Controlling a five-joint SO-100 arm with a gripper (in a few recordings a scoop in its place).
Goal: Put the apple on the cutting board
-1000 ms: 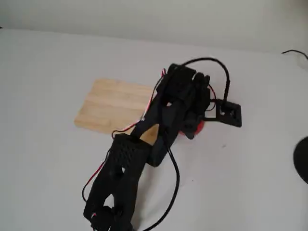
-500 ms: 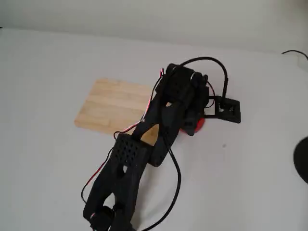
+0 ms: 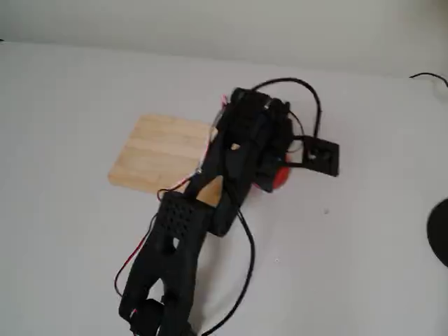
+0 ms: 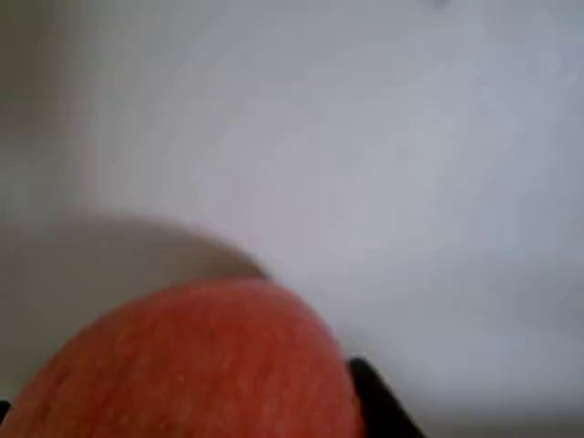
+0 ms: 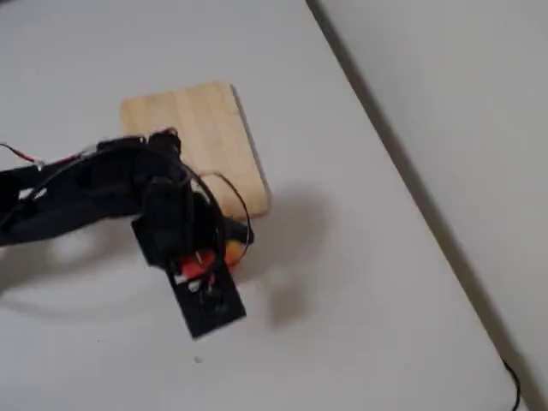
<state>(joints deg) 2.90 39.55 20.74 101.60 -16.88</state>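
1. The cutting board point(image 3: 157, 154) lay flat on the white table point(image 3: 63, 238), partly under the arm.
2. The apple point(image 3: 278, 177) sat between the jaws, beside the board's right edge.
3. The gripper point(image 3: 269, 175) was clamped around it.

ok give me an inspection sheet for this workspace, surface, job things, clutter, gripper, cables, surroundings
surface: plain white table, a small dark speck on it in a fixed view.
job's things: apple held in the gripper, red skin close to the wrist camera, off the board; cutting board flat on the table, bare, partly behind the arm.
clutter: a dark round thing at the right edge of a fixed view, too cut off to name.
grippers: gripper closed on the apple beside the board's near corner.
cables: black and red wires looping along the arm; a thin black cable at the table's far right.
surroundings: pale wall behind the table.
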